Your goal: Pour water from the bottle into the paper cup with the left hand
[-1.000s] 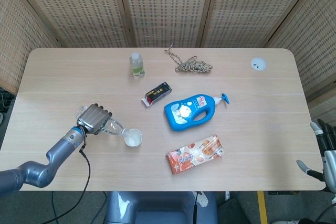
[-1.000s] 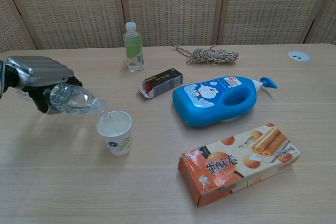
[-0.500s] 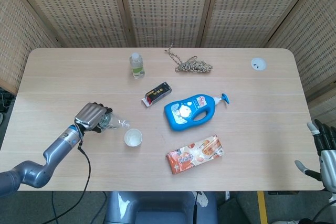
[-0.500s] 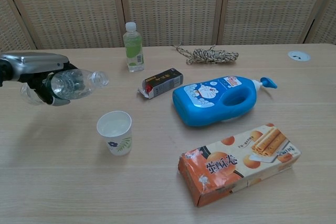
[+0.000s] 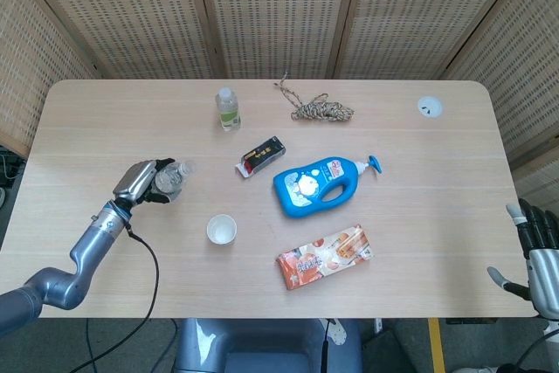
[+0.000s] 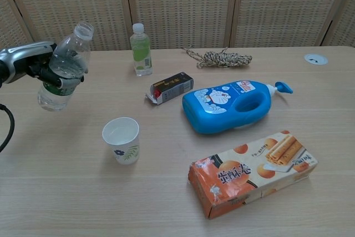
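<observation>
My left hand [image 5: 138, 182] [image 6: 34, 62] grips a clear, uncapped water bottle [image 6: 64, 67] [image 5: 169, 178], held above the table and nearly upright, mouth tilted slightly right. The white paper cup [image 6: 122, 139] [image 5: 222, 230] with a small flower print stands on the table below and to the right of the bottle, apart from it. My right hand [image 5: 535, 245] hangs off the table's right front corner with its fingers apart and nothing in it; only the head view shows it.
A small green-labelled bottle [image 6: 141, 49] stands at the back. A dark small box [image 6: 170, 87], a blue dispenser bottle [image 6: 236, 104] lying on its side, a snack box [image 6: 252, 172] and a coil of rope [image 6: 222, 58] lie to the right of the cup.
The left hand has lifted the bottle away from the cup and turned it from a pouring tilt to nearly upright, moving back and to the left. The cup stayed put.
</observation>
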Available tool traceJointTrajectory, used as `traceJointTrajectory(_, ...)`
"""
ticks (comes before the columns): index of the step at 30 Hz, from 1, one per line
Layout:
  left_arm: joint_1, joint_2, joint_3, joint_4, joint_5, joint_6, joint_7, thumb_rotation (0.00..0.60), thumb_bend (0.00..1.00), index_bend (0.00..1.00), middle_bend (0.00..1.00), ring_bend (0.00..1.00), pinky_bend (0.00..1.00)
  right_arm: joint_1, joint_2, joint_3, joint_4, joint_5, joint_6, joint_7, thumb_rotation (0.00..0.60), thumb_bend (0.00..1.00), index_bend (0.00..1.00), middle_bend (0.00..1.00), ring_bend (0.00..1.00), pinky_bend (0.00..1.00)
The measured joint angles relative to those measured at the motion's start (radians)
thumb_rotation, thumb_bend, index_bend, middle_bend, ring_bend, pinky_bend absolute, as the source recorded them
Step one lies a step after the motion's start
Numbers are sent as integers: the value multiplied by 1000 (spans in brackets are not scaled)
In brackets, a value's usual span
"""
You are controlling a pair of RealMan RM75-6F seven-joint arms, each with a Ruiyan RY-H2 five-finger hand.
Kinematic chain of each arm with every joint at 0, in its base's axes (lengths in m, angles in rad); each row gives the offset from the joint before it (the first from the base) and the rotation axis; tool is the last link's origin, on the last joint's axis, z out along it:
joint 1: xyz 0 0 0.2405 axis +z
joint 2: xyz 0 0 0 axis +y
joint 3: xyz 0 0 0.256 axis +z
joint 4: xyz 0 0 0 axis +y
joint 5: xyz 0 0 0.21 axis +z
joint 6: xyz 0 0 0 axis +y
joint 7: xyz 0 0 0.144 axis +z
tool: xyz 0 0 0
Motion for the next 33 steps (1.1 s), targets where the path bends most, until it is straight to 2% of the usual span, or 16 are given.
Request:
traceJointTrajectory(5,18,-105,-16,103,28,42,-148,600,574,627,494,346,347,3,-2,0,2,4,-8,-4,600,0,0,0,0,0)
traceJointTrajectory(17,24,-324,-43,330,51,91,-364,600,555,560,483,346,346,10,-5,1,4,14,-24,-10,600,0,0,0,0,0)
traceJointTrajectory(27,19,-383,-39,405,77,104,-431,600,530,435,435,346,333,13,-6,1,6,18,-30,-9,600,0,0,0,0,0)
traceJointTrajectory(33,21,-420,-41,456,90,142,-473,600,401,417,426,346,321,14,-7,1,6,18,-31,-11,600,0,0,0,0,0)
